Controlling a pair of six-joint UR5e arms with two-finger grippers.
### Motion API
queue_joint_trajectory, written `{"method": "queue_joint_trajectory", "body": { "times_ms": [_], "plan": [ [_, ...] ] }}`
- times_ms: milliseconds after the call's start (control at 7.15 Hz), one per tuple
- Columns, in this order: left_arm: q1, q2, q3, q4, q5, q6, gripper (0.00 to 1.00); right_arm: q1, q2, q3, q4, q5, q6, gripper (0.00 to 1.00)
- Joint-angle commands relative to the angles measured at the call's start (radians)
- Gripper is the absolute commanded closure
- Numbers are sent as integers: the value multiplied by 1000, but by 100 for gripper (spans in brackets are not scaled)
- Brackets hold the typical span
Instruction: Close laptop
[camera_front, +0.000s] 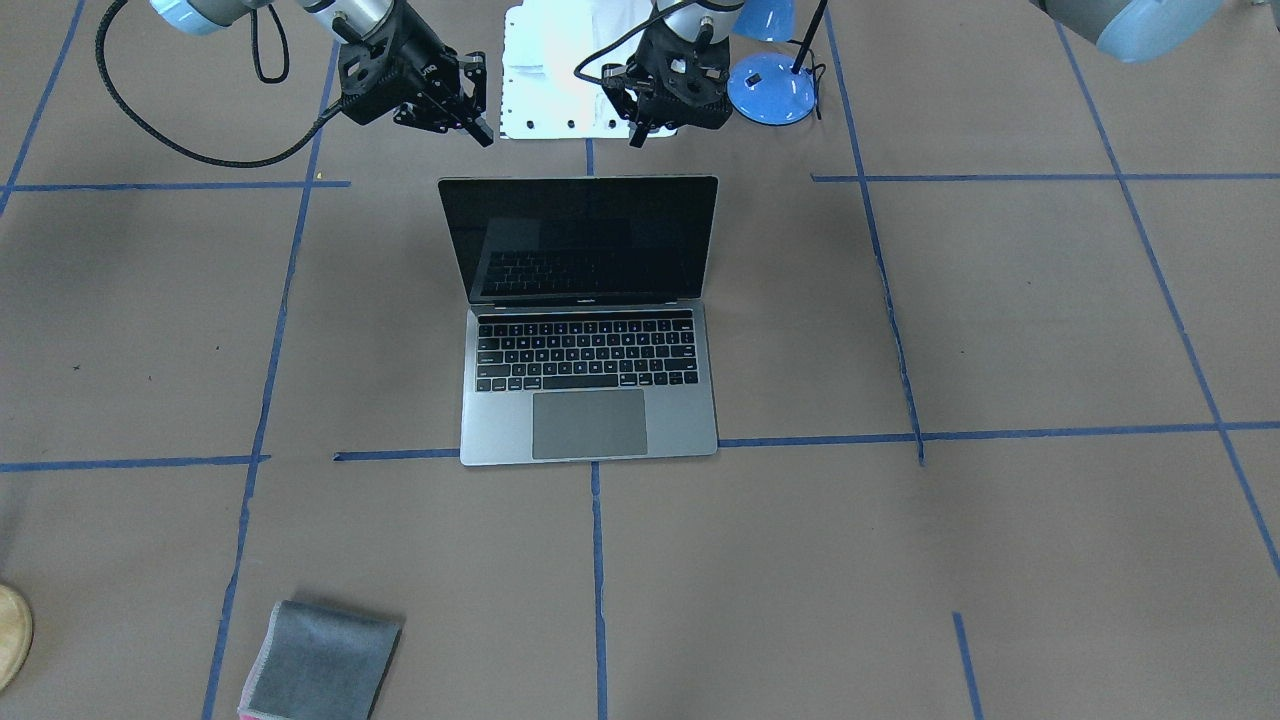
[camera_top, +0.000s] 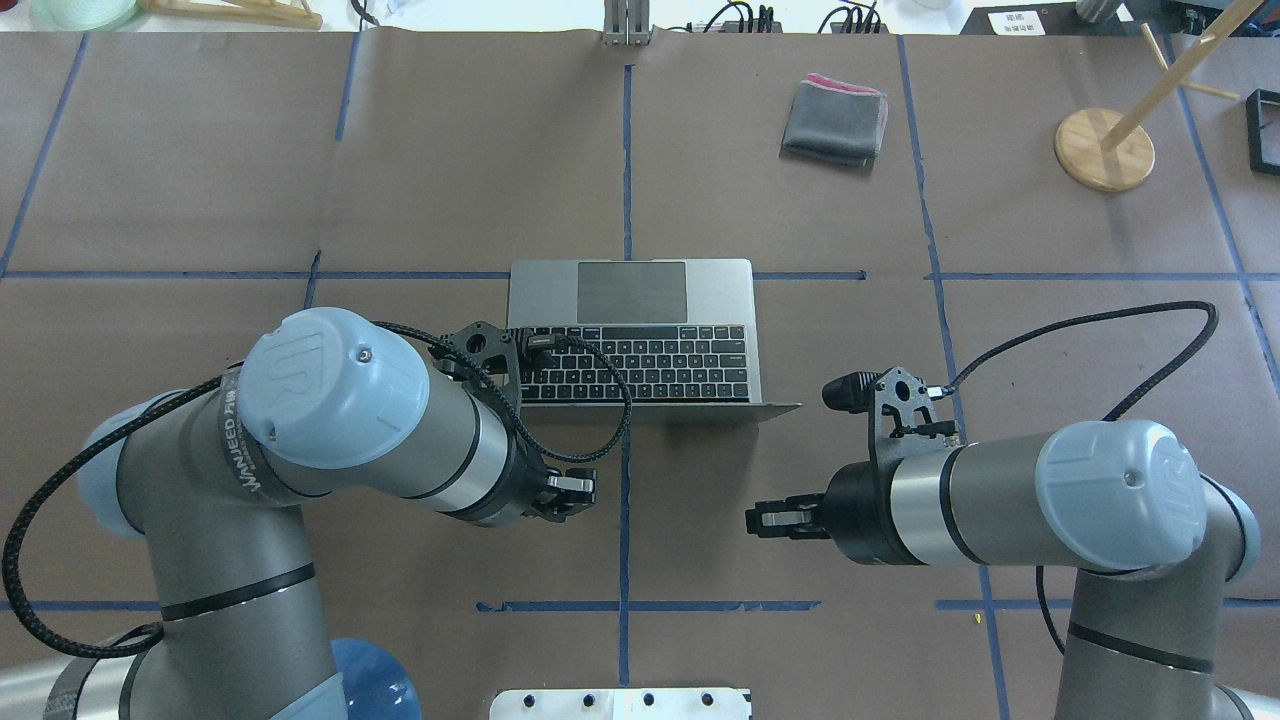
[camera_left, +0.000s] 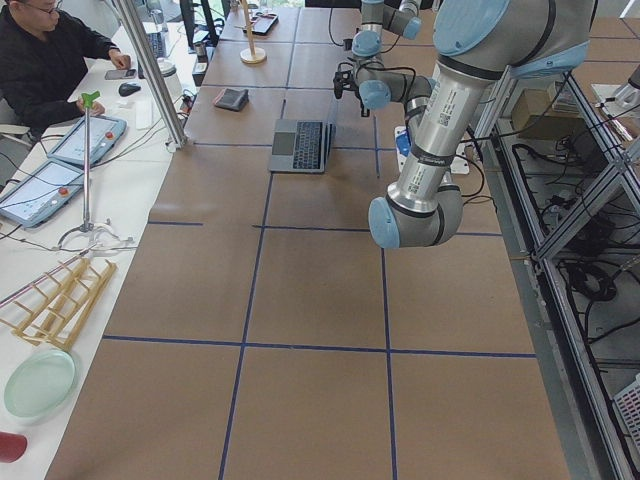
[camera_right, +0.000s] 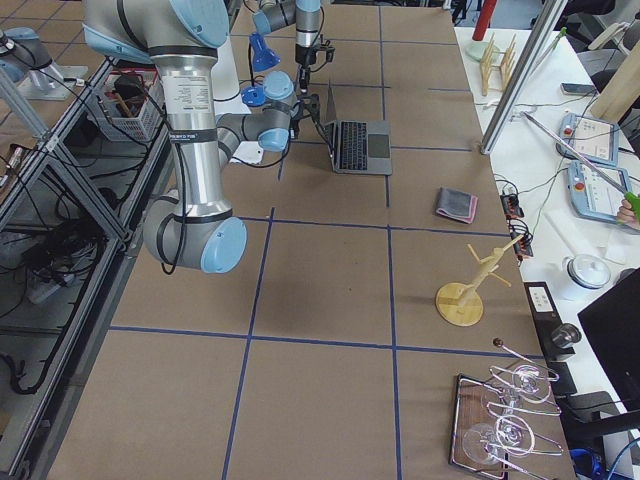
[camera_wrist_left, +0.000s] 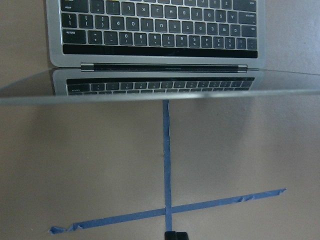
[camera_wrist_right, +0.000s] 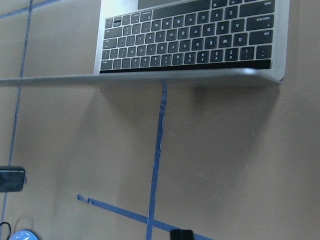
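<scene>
**Behind the open laptop (camera_front: 588, 330): a push, not a grasp**

It sits mid-table, screen (camera_front: 580, 240) upright, facing away from the robot. The left gripper (camera_top: 580, 488) and right gripper (camera_top: 765, 520) hover behind the lid (camera_top: 770, 406), each with fingers pressed together, holding nothing. The lid looks thin, stiff and slick, its glass fragile; a gentle centred push near its top edge should fold it.

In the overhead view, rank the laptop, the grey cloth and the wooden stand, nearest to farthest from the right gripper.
1. laptop, just ahead and left of the right gripper.
2. grey cloth, far side, nearly straight ahead.
3. wooden stand, far right corner.
</scene>
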Motion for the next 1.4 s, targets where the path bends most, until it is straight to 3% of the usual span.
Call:
{"method": "queue_joint_trajectory", "body": {
  "times_ms": [0,419,978,1258],
  "plan": [
    [-44,-2,6,-9,4,1,100,44,0,-3,1,-31,-9,98],
    [-137,-40,53,-18,3,4,100,129,115,-107,-9,-23,-11,99],
    [-210,-112,168,-29,-2,50,100,255,126,-137,-6,49,-13,100],
    [-226,-135,271,-113,-2,50,100,278,237,-268,-6,51,-17,100]
  ]
}}
